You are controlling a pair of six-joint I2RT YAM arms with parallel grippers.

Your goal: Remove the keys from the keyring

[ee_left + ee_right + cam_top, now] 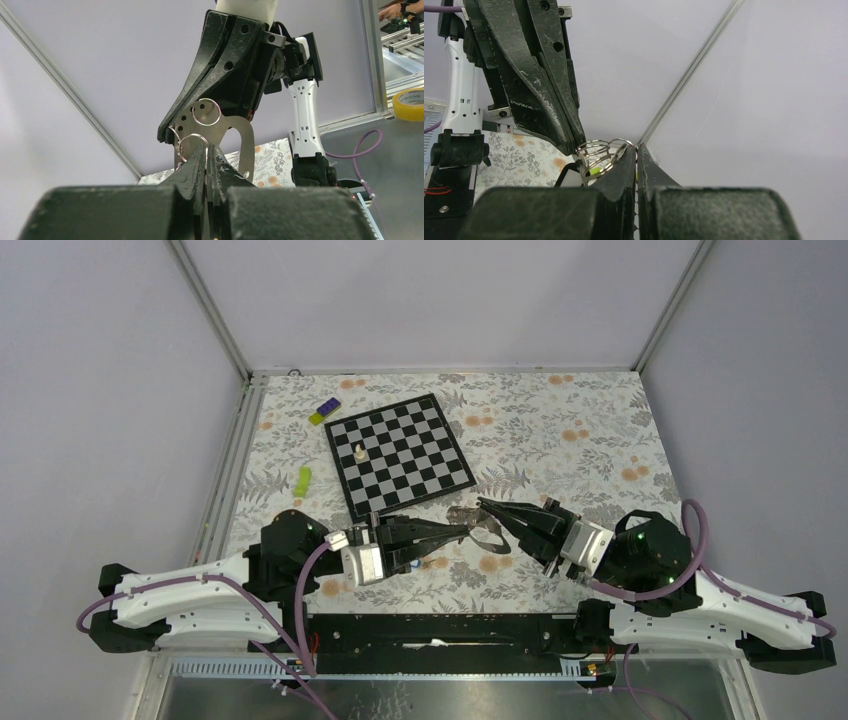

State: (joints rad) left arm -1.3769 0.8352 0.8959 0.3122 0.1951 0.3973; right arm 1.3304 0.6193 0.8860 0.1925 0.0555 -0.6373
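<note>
**Left side.** The left gripper [207, 152] is fully closed. Its tips pinch the thin wire of the keyring [195, 135], and no gap shows between the jaws.

**Centre.** The bunch hangs in the air between the two arms, just off the near right corner of the chessboard [400, 453] and clear of the counter [560, 440]. At least two wire loops overlap there. I cannot tell which loop carries which piece.

**Right side.** The right gripper [636, 152] is also closed. It clamps a thin wire ring linked to a flat silvery plate with holes, which I take to be one of the keys [244, 137]. Its tips sit almost against the left gripper's tips.

**Risks, as judged:**
- Both holds are thin edge pinches on smooth metal. A pull away from the chessboard corner could slip either one, and the bunch would then drop to the counter.
- The coil does not look spread. A straight pull would bend the wire rather than thread the piece off.
- With the loops overlapping, twisting could bind them or work the wrong loop.
- The tips are so close that a small rotation could knock one gripper against the other.
</note>
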